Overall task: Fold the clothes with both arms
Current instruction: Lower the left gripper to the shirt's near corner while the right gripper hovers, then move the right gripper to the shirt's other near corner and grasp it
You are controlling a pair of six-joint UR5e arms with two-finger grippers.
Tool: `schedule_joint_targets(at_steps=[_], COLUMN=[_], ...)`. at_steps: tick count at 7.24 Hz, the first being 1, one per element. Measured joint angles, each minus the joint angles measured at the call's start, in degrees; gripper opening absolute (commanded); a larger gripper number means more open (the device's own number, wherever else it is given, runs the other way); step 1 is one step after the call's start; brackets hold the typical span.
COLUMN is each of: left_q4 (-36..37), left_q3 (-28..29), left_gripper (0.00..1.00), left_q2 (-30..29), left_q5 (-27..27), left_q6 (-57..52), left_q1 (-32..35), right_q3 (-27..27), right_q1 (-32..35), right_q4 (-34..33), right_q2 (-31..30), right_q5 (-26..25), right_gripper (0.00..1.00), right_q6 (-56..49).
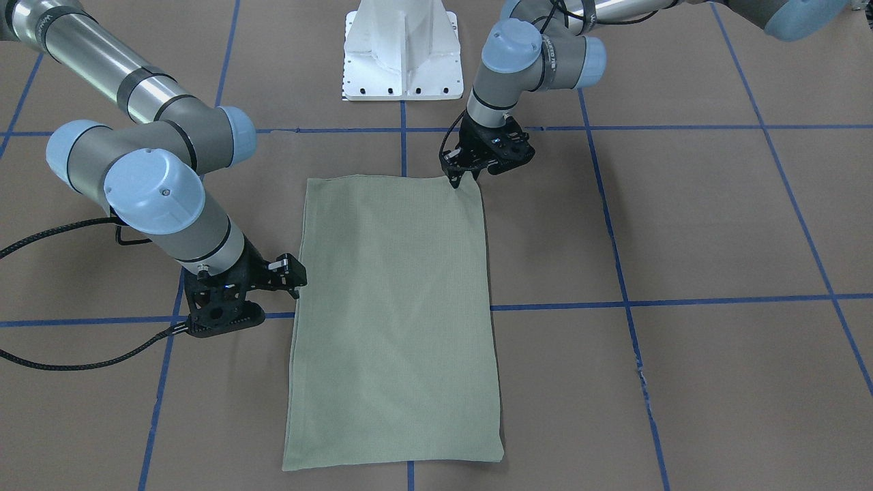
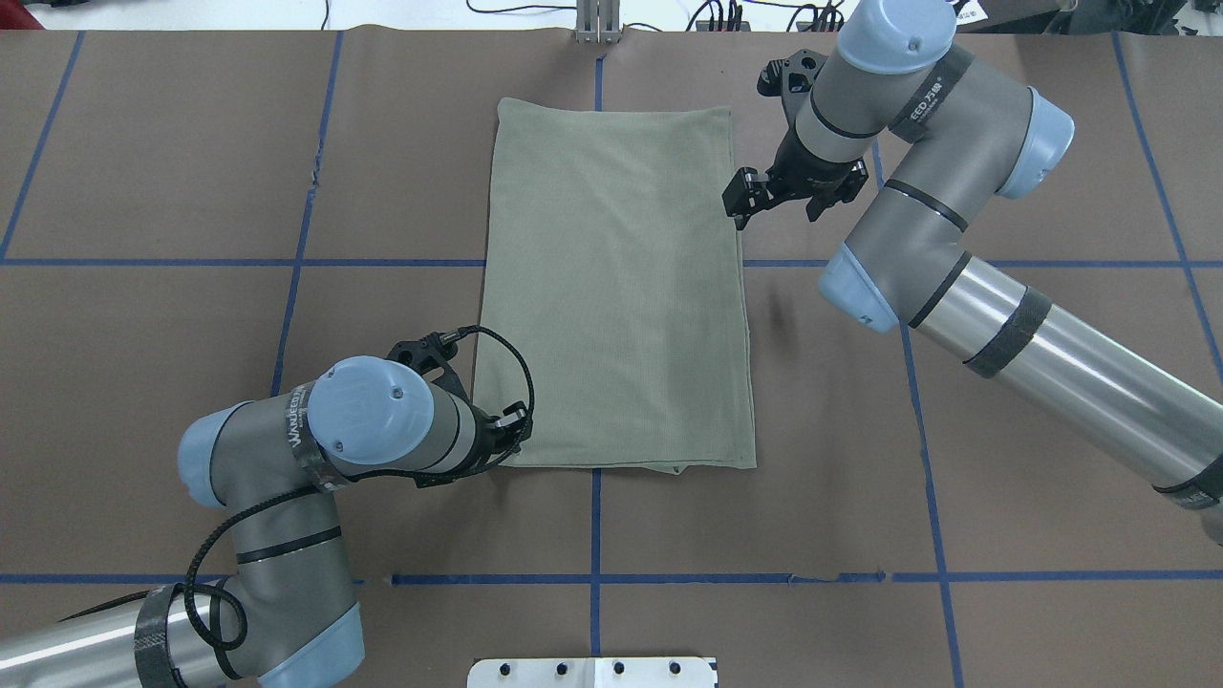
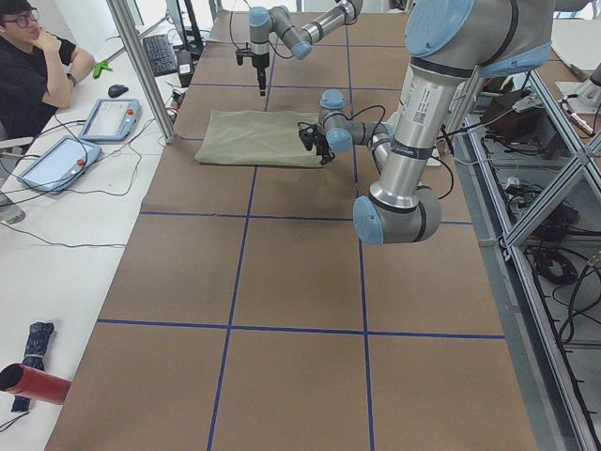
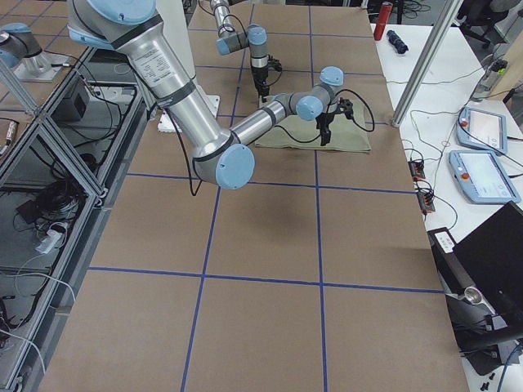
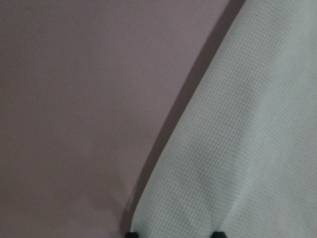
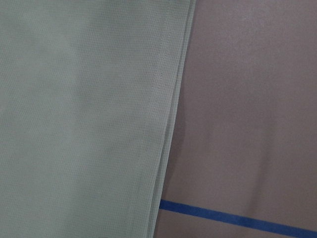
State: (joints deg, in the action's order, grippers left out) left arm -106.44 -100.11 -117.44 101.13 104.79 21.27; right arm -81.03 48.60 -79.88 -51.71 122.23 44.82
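Shirt [image 2: 611, 287], folded into a long strip, lies mid-table [image 2: 143, 191]. Left gripper [image 1: 464, 179], fingers seemingly apart, straddles the shirt corner towards the robot-side edge. Right gripper [image 2: 743, 205] sits beside the long side, and its fingers are apart. Probable step: gripping for the crosswise fold, which calls for firm pinches.

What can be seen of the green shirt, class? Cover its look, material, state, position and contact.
The shirt is plain sage green, finely knit, folded into a long flat rectangle with no sleeves or collar showing. It lies on the brown table across blue tape lines. One long side shows stacked layer edges. The left end effector stands at a corner on the robot's side, fingertips apart over the cloth. The right end effector sits beside a long edge, contact unclear.
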Motion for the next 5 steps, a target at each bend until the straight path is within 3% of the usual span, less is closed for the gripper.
schedule_joint_targets(at_steps=[1, 2, 3, 5], left_q4=[0.0, 0.0, 0.0, 0.02], left_q3=[0.09, 0.21, 0.22, -0.04], left_gripper=[0.35, 0.05, 0.0, 0.0], left_q2=[0.0, 0.03, 0.08, 0.18], left_q5=[-0.03, -0.05, -0.1, -1.66], left_q6=[-0.02, -0.02, -0.01, -0.03], left_q1=[0.0, 0.0, 0.0, 0.0], right_q3=[0.21, 0.4, 0.47, 0.38], right_q1=[0.0, 0.0, 0.0, -0.01], right_q4=[0.04, 0.08, 0.12, 0.2], right_q2=[0.09, 0.18, 0.29, 0.53], right_q5=[-0.01, 0.0, 0.02, 0.05], right_gripper=[1.0, 1.0, 1.0, 1.0], right_q6=[-0.02, -0.04, 0.0, 0.47])
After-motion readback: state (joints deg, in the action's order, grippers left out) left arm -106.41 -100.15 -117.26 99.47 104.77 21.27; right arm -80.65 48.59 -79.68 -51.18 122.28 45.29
